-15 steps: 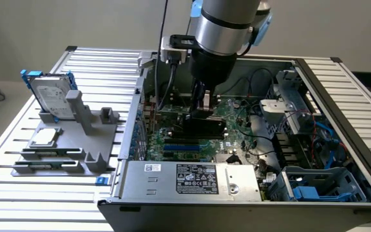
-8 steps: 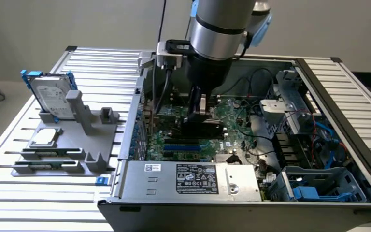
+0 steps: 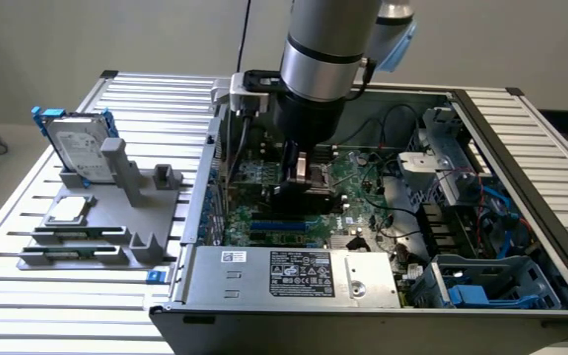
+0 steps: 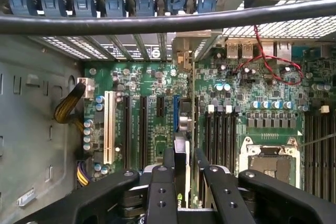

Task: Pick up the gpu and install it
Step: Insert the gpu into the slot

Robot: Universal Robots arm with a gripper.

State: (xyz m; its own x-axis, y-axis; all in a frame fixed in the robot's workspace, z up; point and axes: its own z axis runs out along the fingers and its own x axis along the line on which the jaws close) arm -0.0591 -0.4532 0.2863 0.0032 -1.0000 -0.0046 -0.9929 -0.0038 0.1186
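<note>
The gpu (image 4: 181, 182) is seen edge-on as a thin dark card, with a small green logo on its rim and a silver metal part at its far end. It is pinched between the black fingers (image 4: 168, 161) of the gripper (image 4: 184, 156), one on each face. It is held upright over the green motherboard (image 4: 147, 77), in line with a blue slot (image 4: 177, 111). Whether the slot is touched cannot be told. In the exterior view, the arm (image 3: 328, 44) is pointed straight down into the open computer case (image 3: 521, 148).
</note>
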